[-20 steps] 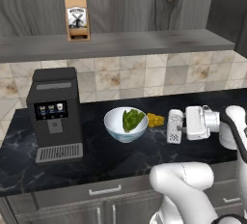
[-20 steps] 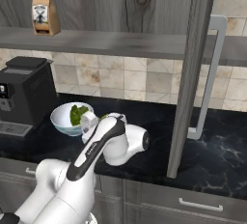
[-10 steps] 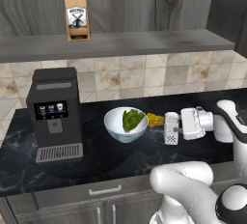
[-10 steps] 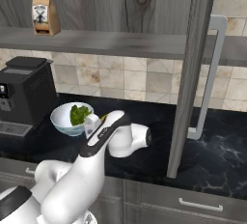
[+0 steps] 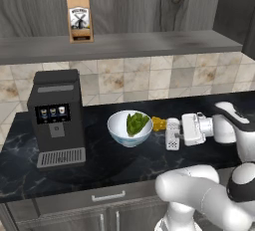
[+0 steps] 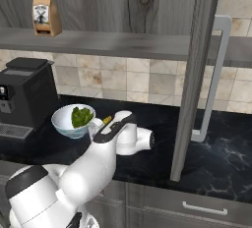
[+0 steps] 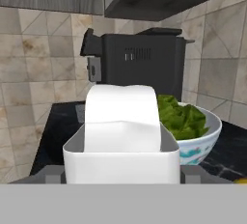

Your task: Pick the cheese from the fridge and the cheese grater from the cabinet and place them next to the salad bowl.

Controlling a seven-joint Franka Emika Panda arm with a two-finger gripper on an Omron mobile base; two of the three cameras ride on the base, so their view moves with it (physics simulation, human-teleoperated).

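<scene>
Coffee machine [image 5: 56, 115]: stands on the table [image 5: 99, 168] at far left, well apart from the work.
Bag [image 5: 79, 18]: brown paper, upright on the cabinet [image 5: 114, 43] shelf above the machine.
Bowl [image 5: 129, 128]: white, green leaves inside, on the table right of the machine.
Cheese [image 5: 159, 123]: yellow-orange chunk on the table, just beside the bowl's right rim; already placed, by the look of it.
Grater [image 5: 173, 134]: upright on or just above the table, right of the bowl and near the cheese. In the hand view its pale body [image 7: 121, 141] stands close in front, with the bowl behind to the right.
Claw [image 5: 180, 132]: reaches in level from the right, right against the grater's right side. It still grips the grater.
Cabinet door [image 6: 197, 74]: hangs open at the right, near the arm.
Step, as I judge it: setting the grater down beside the bowl, the last of the task.
Risk, tipping: the grater is tall and narrow; if the fingers drag on it while backing off, it could topple towards the cheese or bowl.
Risk, drop: if its base is not yet on the table, letting go would leave it falling and perhaps tilting.
Risk, door: a wide swing right could strike the open door.
</scene>
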